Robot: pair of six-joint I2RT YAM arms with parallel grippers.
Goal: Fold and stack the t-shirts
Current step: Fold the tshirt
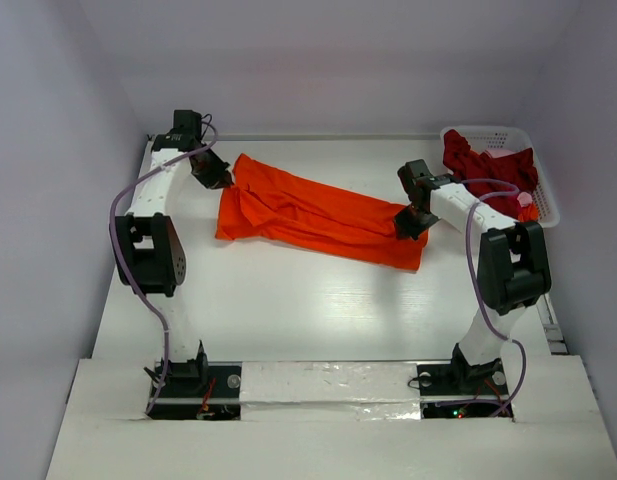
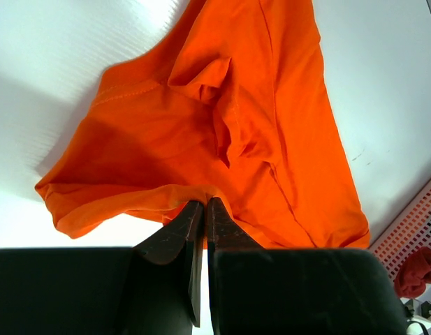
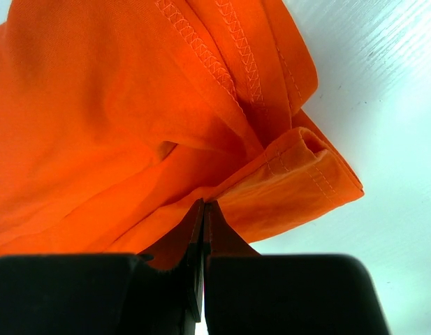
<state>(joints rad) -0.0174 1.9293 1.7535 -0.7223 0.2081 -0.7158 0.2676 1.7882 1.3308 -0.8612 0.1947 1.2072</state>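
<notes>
Folds blurred the outline of the orange t-shirt (image 1: 318, 215) overhead, where it lay stretched across the white table (image 1: 318, 310); right of it, the dark red t-shirt (image 1: 483, 165) was heaped in the white basket (image 1: 546, 198). From the left wrist, the left gripper (image 2: 203, 207) pinched the orange t-shirt's edge, jaws pressed together. From the right wrist, the right gripper (image 3: 202, 207) likewise pinched its hem.

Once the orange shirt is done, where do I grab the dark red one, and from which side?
Grip the dark red t-shirt by its raised, crumpled hump, coming straight down with the right end effector, the nearer one, now shut on the orange t-shirt. It lies heaped in the basket, whose walls block a sideways approach; no flat edge shows.
</notes>
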